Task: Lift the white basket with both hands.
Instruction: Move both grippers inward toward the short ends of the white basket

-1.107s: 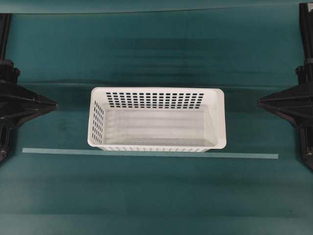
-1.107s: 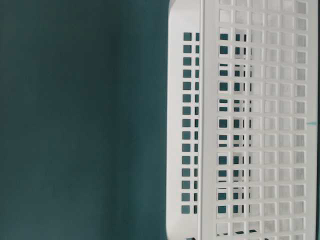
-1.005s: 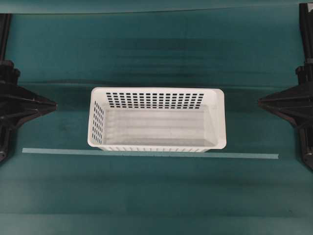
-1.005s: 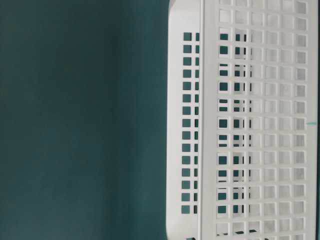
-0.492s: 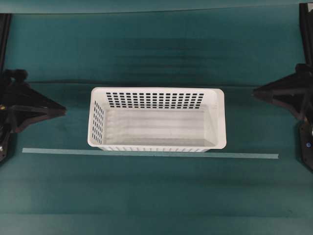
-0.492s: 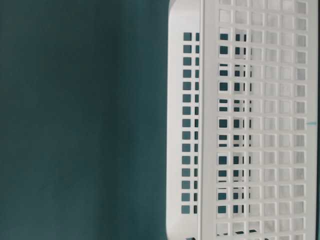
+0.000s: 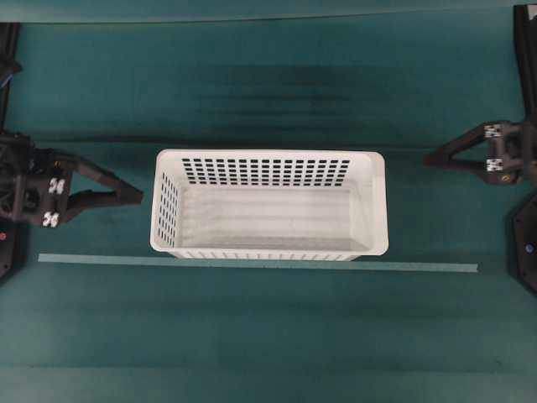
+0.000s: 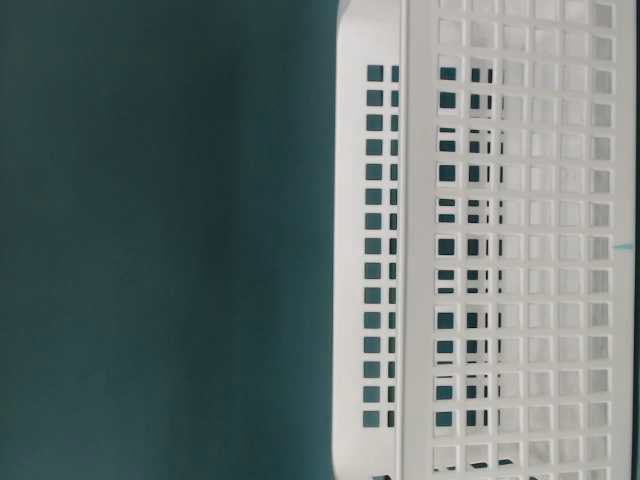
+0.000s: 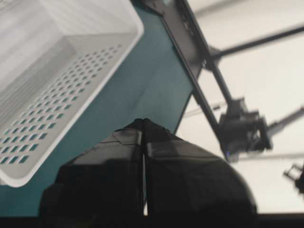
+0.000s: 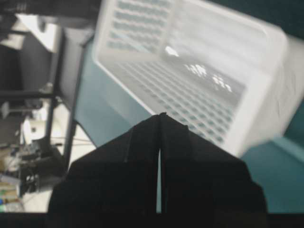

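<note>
The white basket (image 7: 269,204) sits in the middle of the green surface (image 7: 268,327), right beside a thin pale strip (image 7: 419,267). The left pincer (image 7: 139,195) is closed and near the basket's left end, not touching. The right pincer (image 7: 428,159) is closed too, a little away from the right end.

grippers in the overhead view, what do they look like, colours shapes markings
Both are black with an open, skeletal frame that tapers to a point. The left gripper carries two small white square markers with dark patterns on its body. The right gripper has two similar white markers and a small orange dot beside them.
</note>
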Controlling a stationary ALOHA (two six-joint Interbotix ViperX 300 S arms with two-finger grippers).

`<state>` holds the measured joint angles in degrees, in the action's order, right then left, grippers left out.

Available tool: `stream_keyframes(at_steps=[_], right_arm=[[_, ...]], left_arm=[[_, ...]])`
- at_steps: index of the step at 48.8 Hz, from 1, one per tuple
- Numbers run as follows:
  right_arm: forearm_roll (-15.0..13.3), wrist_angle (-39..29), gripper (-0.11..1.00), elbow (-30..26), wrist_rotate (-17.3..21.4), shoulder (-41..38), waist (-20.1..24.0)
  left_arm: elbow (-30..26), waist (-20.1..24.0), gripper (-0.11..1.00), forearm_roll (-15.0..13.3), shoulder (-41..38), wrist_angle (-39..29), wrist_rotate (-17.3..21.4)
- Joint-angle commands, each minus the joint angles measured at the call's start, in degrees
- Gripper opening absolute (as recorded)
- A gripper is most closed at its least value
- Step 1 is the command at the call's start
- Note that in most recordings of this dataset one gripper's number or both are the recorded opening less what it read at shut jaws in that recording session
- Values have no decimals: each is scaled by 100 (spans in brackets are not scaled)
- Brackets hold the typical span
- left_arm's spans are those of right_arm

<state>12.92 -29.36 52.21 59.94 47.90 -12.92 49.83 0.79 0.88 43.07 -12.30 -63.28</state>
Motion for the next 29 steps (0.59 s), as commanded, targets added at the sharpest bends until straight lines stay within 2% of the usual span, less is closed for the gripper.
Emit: stream_keyframes(at_steps=[1,4,7,18,23,29], right_arm=[[-62,-457,2,-229,202,-334,-9],[-114,-923,2,-334,325,-510,-9],[-158,-1230,2,-439,422,-694,0],[-404,-2268,2,-879,519,-1670,0],[-448,-2619,2,-1187,501,-2127,0],[-448,-2663,2,-1389,475,-2443,-18]], left_arm=[[-316,149,-4,26,-272,-316,-413],[-439,202,-4,26,-439,-642,-782],[-519,220,-4,35,-606,-984,-967],[-729,422,-4,35,-1055,-2514,-1063],[-773,492,-4,35,-1187,-2813,-1090],[-782,545,-4,35,-1257,-2830,-1292]])
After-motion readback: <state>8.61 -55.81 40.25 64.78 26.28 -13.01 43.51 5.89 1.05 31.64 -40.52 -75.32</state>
